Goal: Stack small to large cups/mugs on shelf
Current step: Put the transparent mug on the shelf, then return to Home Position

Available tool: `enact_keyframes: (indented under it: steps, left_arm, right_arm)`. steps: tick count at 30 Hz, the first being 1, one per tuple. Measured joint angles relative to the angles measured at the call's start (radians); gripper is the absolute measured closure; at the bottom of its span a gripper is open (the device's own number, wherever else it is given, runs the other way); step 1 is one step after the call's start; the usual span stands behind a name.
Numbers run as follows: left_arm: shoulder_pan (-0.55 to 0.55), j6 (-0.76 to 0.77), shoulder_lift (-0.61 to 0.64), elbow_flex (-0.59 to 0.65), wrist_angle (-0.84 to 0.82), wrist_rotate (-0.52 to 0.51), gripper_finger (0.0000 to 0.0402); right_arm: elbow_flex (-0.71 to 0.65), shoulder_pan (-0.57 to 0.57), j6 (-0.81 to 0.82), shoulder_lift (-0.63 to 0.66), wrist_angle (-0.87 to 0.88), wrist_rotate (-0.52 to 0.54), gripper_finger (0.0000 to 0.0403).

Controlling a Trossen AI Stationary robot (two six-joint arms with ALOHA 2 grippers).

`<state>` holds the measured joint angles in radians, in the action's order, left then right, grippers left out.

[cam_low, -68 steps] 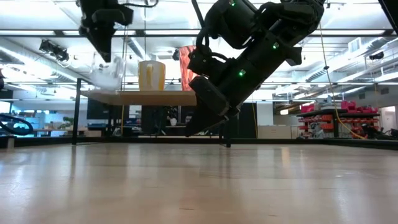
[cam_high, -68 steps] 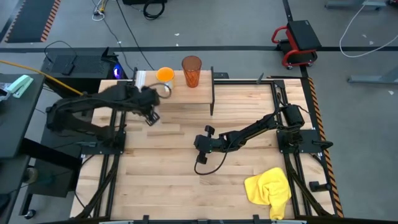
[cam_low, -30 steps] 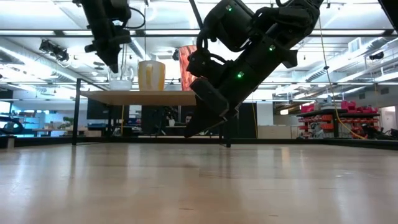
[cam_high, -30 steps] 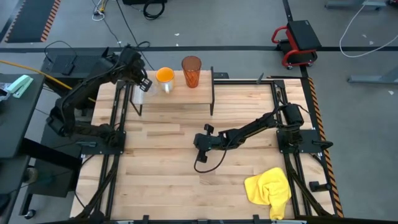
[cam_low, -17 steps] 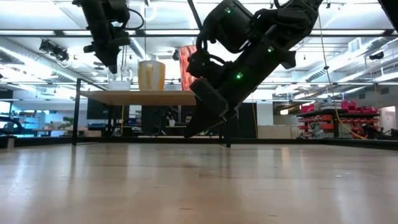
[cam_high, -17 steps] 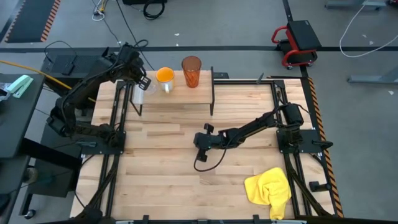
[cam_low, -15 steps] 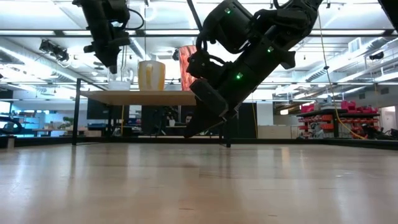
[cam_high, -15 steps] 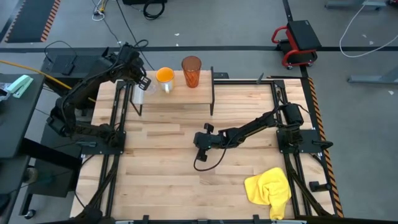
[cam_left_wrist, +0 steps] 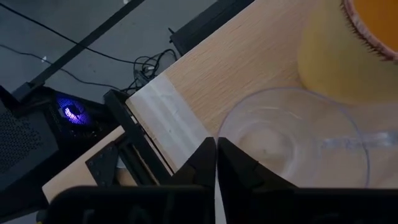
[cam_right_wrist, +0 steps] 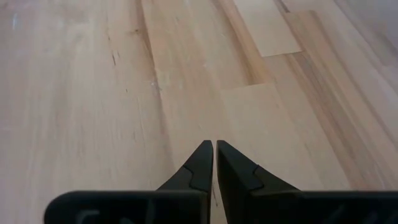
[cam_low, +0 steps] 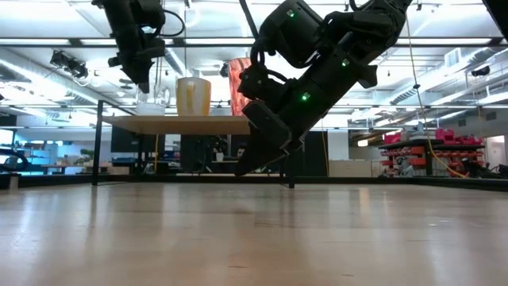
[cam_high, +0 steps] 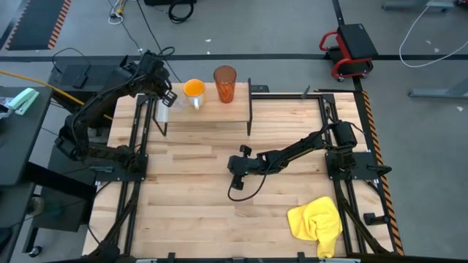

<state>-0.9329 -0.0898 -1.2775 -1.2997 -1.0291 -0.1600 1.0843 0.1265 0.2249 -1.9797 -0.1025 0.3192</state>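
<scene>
L gripper [cam_left_wrist: 216,163] pinches glass [cam_left_wrist: 292,134] rim, prob; R gripper [cam_right_wrist: 214,163] closed, empty.

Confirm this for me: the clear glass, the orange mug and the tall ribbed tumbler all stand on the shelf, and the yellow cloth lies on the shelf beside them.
Not quite. The clear glass, orange mug and ribbed tumbler do stand on the shelf, but the yellow cloth lies on the table near its front right corner, far from the shelf. The high view shows it.
</scene>
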Motion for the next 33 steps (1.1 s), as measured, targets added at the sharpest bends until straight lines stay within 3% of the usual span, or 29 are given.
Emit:
enact_keyframes:
  steps: [13, 26, 33]
  left_arm:
    - [0.008, 0.045, 0.004, -0.041, -0.026, 0.000, 0.0355]
    - [0.008, 0.053, 0.014, -0.041, -0.046, 0.000, 0.0361]
    - [0.016, 0.120, 0.119, -0.042, -0.052, 0.000, 0.0373]
  right_arm:
    - [0.000, -0.001, 0.000, 0.000, -0.001, 0.000, 0.0373]
    - [0.000, -0.001, 0.000, 0.000, -0.001, 0.000, 0.0373]
    - [0.000, -0.001, 0.000, 0.000, -0.001, 0.000, 0.0373]
